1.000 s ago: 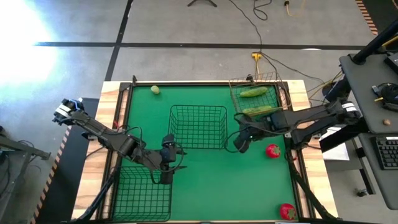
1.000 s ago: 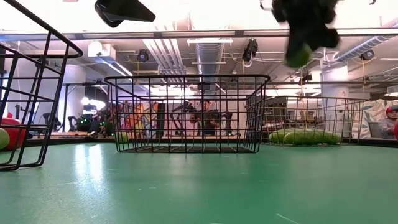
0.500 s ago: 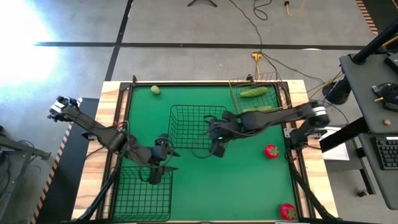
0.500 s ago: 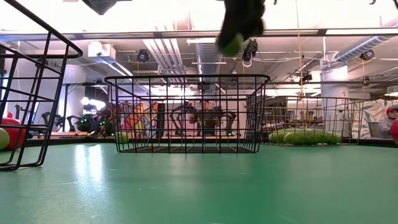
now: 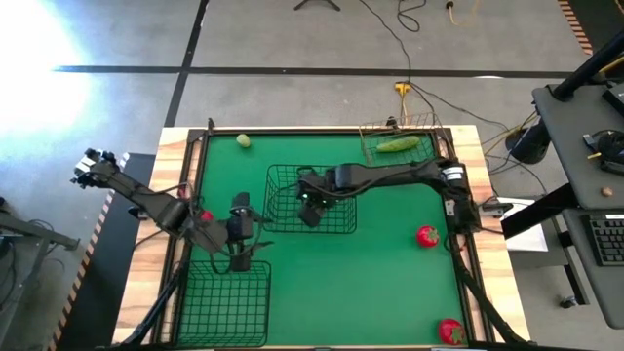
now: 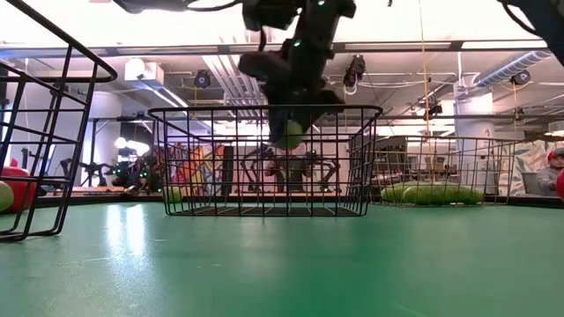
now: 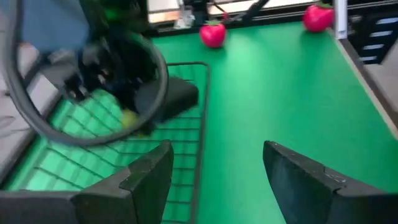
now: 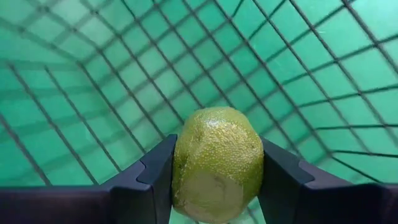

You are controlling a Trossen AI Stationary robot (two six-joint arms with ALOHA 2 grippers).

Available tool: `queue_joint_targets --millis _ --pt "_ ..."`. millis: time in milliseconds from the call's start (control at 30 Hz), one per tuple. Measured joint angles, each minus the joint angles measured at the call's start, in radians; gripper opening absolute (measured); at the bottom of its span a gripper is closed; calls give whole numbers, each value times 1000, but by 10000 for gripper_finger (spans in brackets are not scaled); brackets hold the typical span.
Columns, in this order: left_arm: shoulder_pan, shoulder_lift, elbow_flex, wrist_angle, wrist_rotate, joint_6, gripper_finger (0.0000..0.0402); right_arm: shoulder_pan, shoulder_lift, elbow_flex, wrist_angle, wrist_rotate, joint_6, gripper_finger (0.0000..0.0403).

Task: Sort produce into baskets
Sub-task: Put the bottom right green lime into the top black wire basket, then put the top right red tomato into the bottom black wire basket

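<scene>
My right gripper (image 5: 309,212) reaches across to the middle dark wire basket (image 5: 336,174) and is shut on a pale yellow-green round fruit (image 8: 216,163), which shows at about rim height in the low view (image 6: 293,134). My left gripper (image 7: 217,177) stands open and holds nothing, over the far edge of the near-left dark basket (image 5: 226,304). A cucumber (image 5: 398,144) lies in the tan basket (image 5: 429,125) at the far right. Two tomatoes (image 5: 427,235) (image 5: 450,331) rest on the green mat. Another small green fruit (image 5: 243,140) sits at the far left. My right gripper pinches the round fruit by its two opposite sides (image 8: 180,168) between its two fingers (image 8: 152,177). The fingers slant steeply down from above. The fruit hangs clear over the basket's mesh floor, touching no wire that I can see.
The right arm (image 5: 390,175) stretches over the far half of the mat. Something small and red (image 5: 205,216) shows beside the left arm. Black rails (image 5: 468,283) frame the mat. Open green mat (image 5: 361,283) lies between the near-left basket and the tomatoes.
My right gripper has carried the fruit from beside the tan basket toward the table's left, sinking a little, to over the middle basket. My left gripper has drawn back toward the table's left edge and risen a little, staying open.
</scene>
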Motion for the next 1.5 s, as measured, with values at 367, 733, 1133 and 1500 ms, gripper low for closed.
queue_joint_targets --millis 367,733,1133,1500 --pt "-105 -78 0 -52 12 -112 231 -21 212 205 6 -59 197 166" --pt "-228 -199 0 -175 4 -284 231 -36 379 376 -83 -26 329 186" --pt "-377 -197 -1 -115 4 -293 231 -32 326 394 -141 -39 293 290" --pt "-434 -82 -1 -80 60 -301 231 157 67 430 -374 126 302 316"
